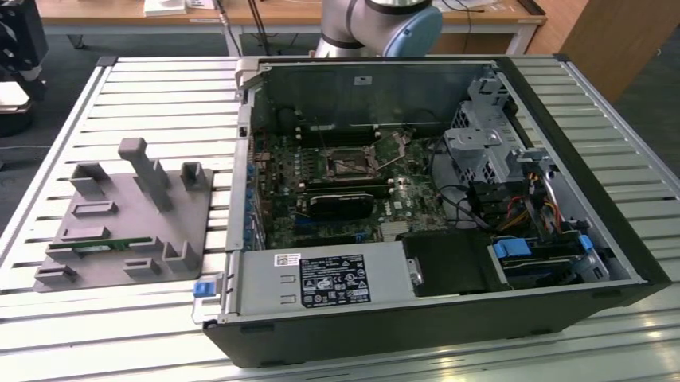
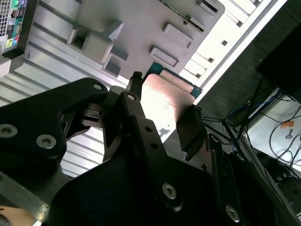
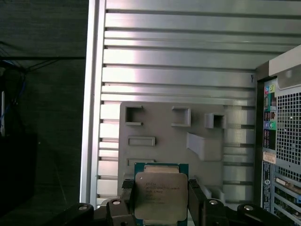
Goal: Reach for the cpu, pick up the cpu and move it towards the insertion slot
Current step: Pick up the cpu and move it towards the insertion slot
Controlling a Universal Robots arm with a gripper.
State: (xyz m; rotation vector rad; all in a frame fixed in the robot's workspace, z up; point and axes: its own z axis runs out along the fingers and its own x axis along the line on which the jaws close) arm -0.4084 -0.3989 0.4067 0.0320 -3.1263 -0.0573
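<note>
The claw (image 3: pixel 160 187) is clamped on the cpu (image 3: pixel 157 200). There's one black finger (image 3: pixel 127 195) on each of two opposite edges, so the chip sits flat between them, silvery lid facing the camera in the first wrist view. The second wrist view catches the same grip from another angle, and there the chip's face looks pale and shiny in the light, with a bit of green edge poking out past the fingertips.

The chip is up in the air, clear of everything. Beyond it is the grey fixture plate (image 3: pixel 160 122) with its raised blocks and shallow recesses, lying on the slatted aluminium table (image 3: pixel 178 61). The back panel of the pc case (image 3: pixel 287 141) is just beside the plate.

In the exterior view the case lies open on its side, on the exterior view's right of the plate. The insertion slot (image 1: pixel 349 163) is on the green board inside, a metal frame with a dark centre, well apart from the plate. A green memory stick (image 1: pixel 107 247) rests in the plate. The arm (image 1: pixel 377 24) stands behind the case.
</note>
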